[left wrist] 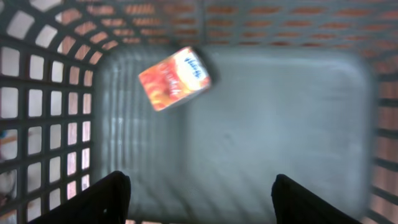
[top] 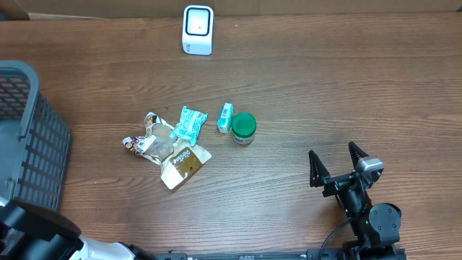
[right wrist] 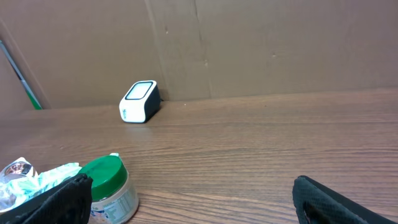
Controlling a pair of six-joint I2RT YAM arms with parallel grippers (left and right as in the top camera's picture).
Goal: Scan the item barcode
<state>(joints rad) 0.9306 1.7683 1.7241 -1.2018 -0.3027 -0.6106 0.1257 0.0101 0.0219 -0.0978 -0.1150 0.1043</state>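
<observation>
Left gripper point(left wrist: 202, 208): spread, empty, over basket point(left wrist: 43, 99) | orange packet point(left wrist: 175, 78): inside basket, blurred, perhaps unsettled; likely sorted as scanned | right gripper point(top: 333, 154): wide, idle, toward near-right corner of table point(top: 346, 79) | scanner point(top: 198, 29): far edge

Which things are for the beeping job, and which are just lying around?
For the job: white scanner; grey basket; orange carton in the basket; left claw, open above it.

Just lying about for now: green-lidded jar; teal packet; small green box; brown pouch; silver wrapper; right claw, open, empty.
</observation>
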